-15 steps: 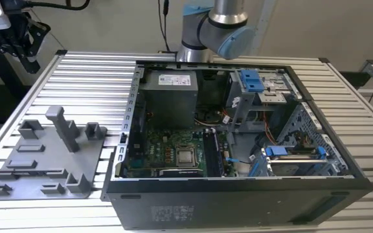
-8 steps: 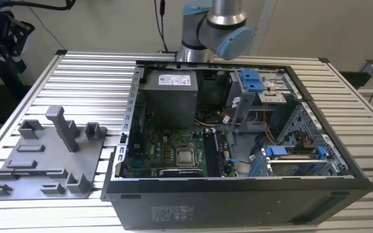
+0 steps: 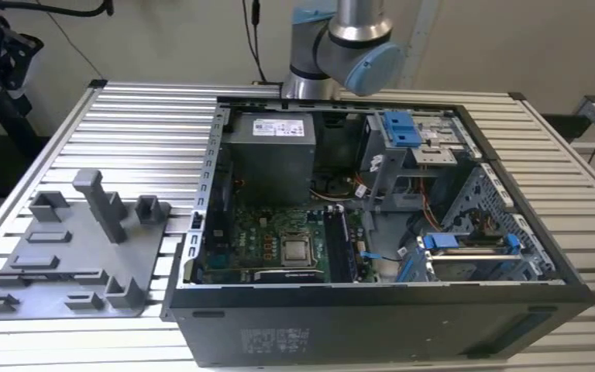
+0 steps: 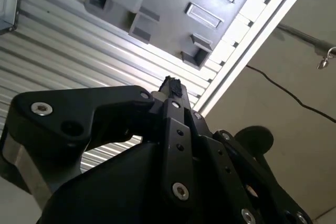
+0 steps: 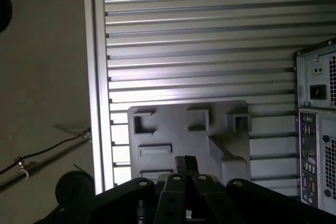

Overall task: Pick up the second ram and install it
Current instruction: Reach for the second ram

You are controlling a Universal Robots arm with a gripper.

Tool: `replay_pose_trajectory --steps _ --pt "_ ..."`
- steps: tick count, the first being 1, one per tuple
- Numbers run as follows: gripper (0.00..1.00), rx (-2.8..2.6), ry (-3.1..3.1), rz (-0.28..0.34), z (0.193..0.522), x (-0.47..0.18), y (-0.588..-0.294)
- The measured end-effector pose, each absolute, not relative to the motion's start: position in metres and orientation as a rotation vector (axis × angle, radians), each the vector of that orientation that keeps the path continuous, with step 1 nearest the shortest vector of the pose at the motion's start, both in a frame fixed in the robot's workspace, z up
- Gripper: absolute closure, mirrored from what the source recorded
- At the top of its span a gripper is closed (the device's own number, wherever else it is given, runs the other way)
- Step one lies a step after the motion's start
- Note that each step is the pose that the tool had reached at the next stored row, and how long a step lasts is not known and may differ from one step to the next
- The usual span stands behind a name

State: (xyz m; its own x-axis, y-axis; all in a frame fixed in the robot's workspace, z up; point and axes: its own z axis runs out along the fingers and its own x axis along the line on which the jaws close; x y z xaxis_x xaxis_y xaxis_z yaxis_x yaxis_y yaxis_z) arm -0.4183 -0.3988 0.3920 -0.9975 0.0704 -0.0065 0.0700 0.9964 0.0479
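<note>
One gripper [image 5: 186, 164] hangs above grey tray [image 5: 178, 129], beside computer case [image 5: 315, 129]. Jaws look pinched together, gripping nothing evident.

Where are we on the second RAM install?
Done, apparently: dark sticks stand in the slots beside the processor inside the open computer case, though I cannot tell how many. In hand: nothing; in the first wrist view the gripper looks shut with nothing between its fingers, pointing at the grey tray and apart from it. Left: full seating cannot be confirmed here.
</note>
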Motion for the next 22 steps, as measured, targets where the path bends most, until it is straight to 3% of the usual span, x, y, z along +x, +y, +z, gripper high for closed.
replay_pose_trajectory --steps 22 --pt "0.89 0.109 3.131 0.075 0.382 -0.401 -0.454"
